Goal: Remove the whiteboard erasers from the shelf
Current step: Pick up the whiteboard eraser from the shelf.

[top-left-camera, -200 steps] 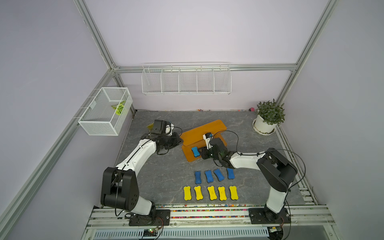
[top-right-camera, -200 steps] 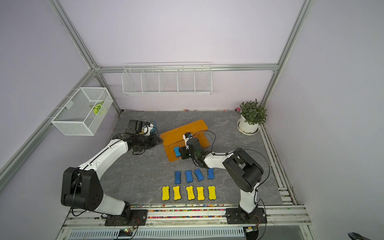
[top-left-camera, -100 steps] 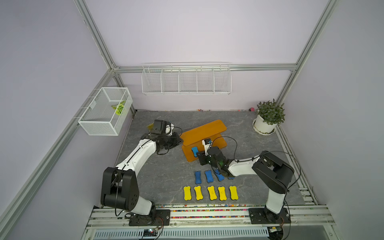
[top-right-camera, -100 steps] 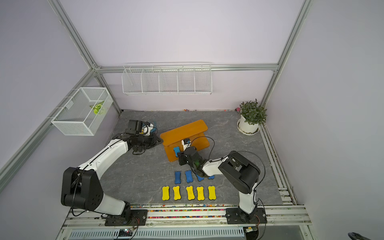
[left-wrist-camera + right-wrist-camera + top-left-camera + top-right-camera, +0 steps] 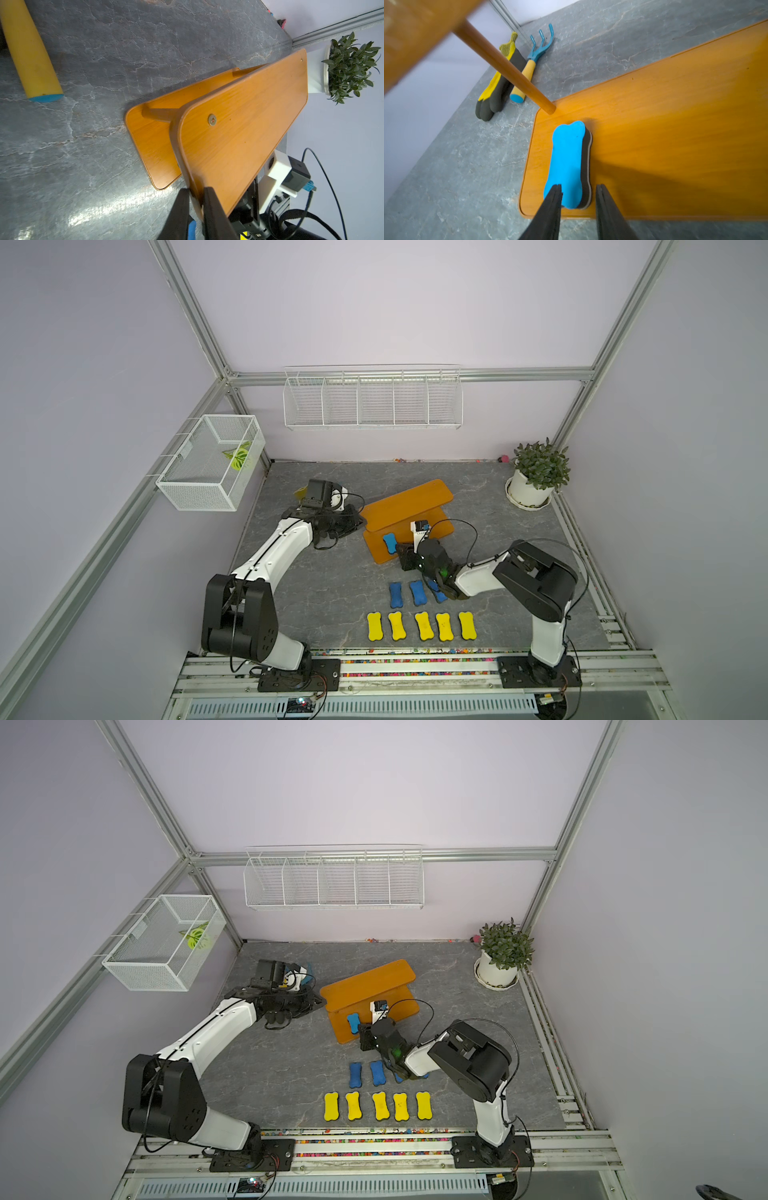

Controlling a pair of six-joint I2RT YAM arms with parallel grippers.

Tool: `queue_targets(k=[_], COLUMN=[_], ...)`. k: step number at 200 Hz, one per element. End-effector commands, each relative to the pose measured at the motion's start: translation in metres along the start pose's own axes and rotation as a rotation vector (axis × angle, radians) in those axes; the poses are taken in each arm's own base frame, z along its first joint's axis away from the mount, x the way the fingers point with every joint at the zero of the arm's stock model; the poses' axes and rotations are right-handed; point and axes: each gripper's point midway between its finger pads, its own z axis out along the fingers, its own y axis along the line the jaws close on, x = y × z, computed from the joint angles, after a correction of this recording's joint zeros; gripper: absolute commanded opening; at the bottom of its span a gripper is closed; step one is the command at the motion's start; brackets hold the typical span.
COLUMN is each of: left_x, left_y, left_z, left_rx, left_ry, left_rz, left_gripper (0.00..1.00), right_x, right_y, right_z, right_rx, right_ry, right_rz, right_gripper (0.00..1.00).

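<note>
The shelf (image 5: 415,499) (image 5: 370,979) is an orange-brown two-tier stand at mid-table. My left gripper (image 5: 359,522) (image 5: 196,190) is shut on the left end of the top board (image 5: 239,124). One blue whiteboard eraser (image 5: 390,542) (image 5: 568,164) lies on the lower board (image 5: 664,124) near its front left corner. My right gripper (image 5: 405,560) (image 5: 579,187) is open at that eraser's near end, one finger over it and one beside it. On the table lie blue erasers (image 5: 396,594), one partly under my right arm, and several yellow erasers (image 5: 422,625) in a row.
A yellow-and-grey glove (image 5: 500,83) and a blue hand rake (image 5: 533,56) lie left of the shelf by the wall. A potted plant (image 5: 536,477) stands at the back right. A wire basket (image 5: 208,464) and a wire rack (image 5: 372,400) hang on the walls.
My right arm has drawn back from over the shelf toward the front and left, and its gripper now sits low at the lower board's front edge. The left arm has not moved.
</note>
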Motion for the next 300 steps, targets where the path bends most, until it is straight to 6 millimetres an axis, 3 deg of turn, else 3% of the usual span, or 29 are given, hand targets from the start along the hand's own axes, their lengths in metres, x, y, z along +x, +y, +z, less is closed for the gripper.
queue_targets(k=[1, 83, 168, 253, 277, 300], left_x=[0.006, 0.005, 0.006, 0.006, 0.006, 0.006], left_y=[0.011, 0.010, 0.012, 0.011, 0.011, 0.011], left_z=[0.002, 0.001, 0.002, 0.001, 0.001, 0.001], left_rx=[-0.046, -0.048, -0.052, -0.050, -0.048, -0.050], left_ry=[0.019, 0.015, 0.019, 0.017, 0.018, 0.018], left_rz=[-0.003, 0.000, -0.003, -0.001, -0.003, -0.003], left_gripper=[0.18, 0.18, 0.18, 0.18, 0.18, 0.18], right_x=[0.000, 0.002, -0.002, 0.009, 0.016, 0.020], right_y=[-0.005, -0.012, -0.001, -0.007, -0.009, -0.007], right_z=[0.002, 0.013, 0.016, 0.027, 0.029, 0.028], right_rx=[0.004, -0.002, -0.047, -0.049, -0.049, -0.058], right_ry=[-0.036, -0.016, -0.010, 0.029, 0.052, 0.075], right_rz=[0.032, 0.071, 0.073, 0.096, 0.099, 0.112], right_gripper=[0.35, 0.35, 0.34, 0.33, 0.30, 0.20])
